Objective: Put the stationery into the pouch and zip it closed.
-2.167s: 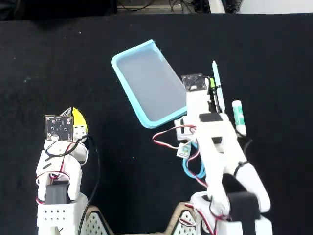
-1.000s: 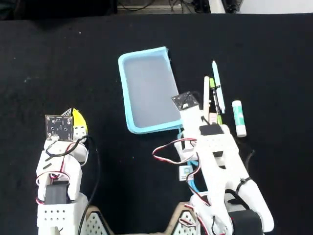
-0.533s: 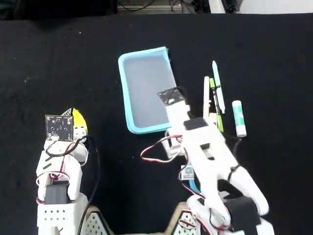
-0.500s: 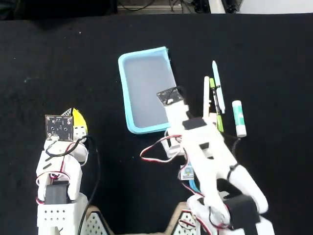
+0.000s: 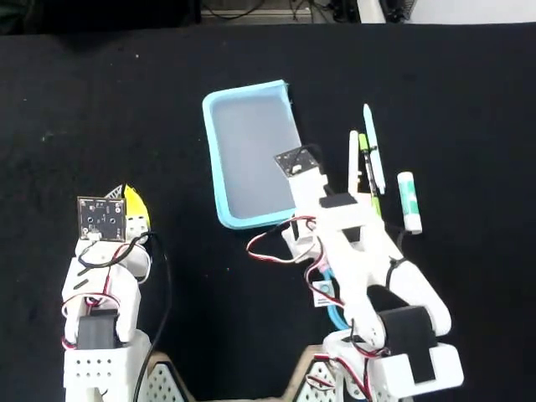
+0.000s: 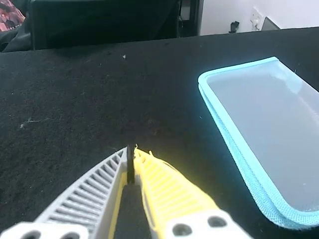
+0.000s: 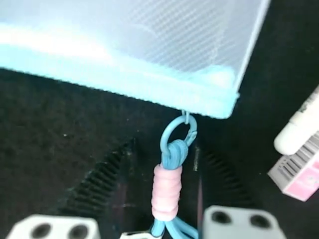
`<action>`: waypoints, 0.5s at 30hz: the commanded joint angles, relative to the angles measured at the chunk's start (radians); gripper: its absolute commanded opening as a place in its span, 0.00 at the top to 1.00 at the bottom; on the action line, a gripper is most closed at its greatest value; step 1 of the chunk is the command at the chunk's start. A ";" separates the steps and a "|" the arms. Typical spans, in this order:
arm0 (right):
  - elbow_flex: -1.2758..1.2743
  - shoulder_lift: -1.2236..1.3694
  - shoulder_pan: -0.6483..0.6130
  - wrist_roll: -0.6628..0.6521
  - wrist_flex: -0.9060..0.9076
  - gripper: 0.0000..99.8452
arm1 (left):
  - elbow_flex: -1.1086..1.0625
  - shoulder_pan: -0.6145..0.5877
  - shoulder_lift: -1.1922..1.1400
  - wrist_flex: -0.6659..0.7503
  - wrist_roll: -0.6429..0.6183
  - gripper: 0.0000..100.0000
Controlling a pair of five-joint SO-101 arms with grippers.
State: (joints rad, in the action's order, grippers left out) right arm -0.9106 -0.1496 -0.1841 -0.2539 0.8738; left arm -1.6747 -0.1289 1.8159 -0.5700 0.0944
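Observation:
The light blue pouch (image 5: 251, 155) lies flat at the table's middle, and its mesh face (image 7: 124, 55) is close up in the right wrist view. At its near right corner hangs the zipper ring (image 7: 178, 135) on a blue cord with a pink bead (image 7: 167, 191). My right gripper (image 7: 164, 147) is open, with one dark finger on each side of that cord. A white pen (image 5: 353, 159), a green pen (image 5: 366, 172), a pale blue pen (image 5: 372, 146) and a glue stick (image 5: 409, 201) lie to the right of the pouch. My left gripper (image 6: 132, 154) is shut and empty, raised at the left.
A pink eraser (image 7: 296, 177) and the white pen's end (image 7: 299, 124) lie just beside the pouch corner. The right arm's red and white cables (image 5: 322, 276) trail over the black cloth (image 5: 100, 100). The left arm's base (image 5: 100, 335) stands at the front left.
The pouch swung from tilted to nearly square with the table early on, then stayed put. The right arm drew back, swung left over the pouch's near corner and shifted slightly right. The left arm is still.

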 commanded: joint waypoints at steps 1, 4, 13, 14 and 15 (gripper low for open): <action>0.027 0.008 0.034 -0.046 0.005 0.84 | -0.024 0.001 0.009 -0.002 0.006 0.97; 0.001 0.008 0.034 -0.087 0.006 0.89 | -0.024 0.001 0.009 -0.002 0.006 0.97; 0.001 0.008 0.034 -0.166 0.069 0.88 | -0.024 0.001 0.009 -0.002 0.006 0.97; 0.001 0.008 0.034 -0.169 0.081 0.86 | -0.024 0.001 0.009 -0.002 0.006 0.97; 0.001 0.008 0.035 -0.166 0.094 0.83 | -0.024 0.001 0.009 -0.002 0.006 0.97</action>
State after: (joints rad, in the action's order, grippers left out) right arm -0.8922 -0.1450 -0.1550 -0.4058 0.9198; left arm -1.6747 -0.1289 1.8159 -0.5700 0.0944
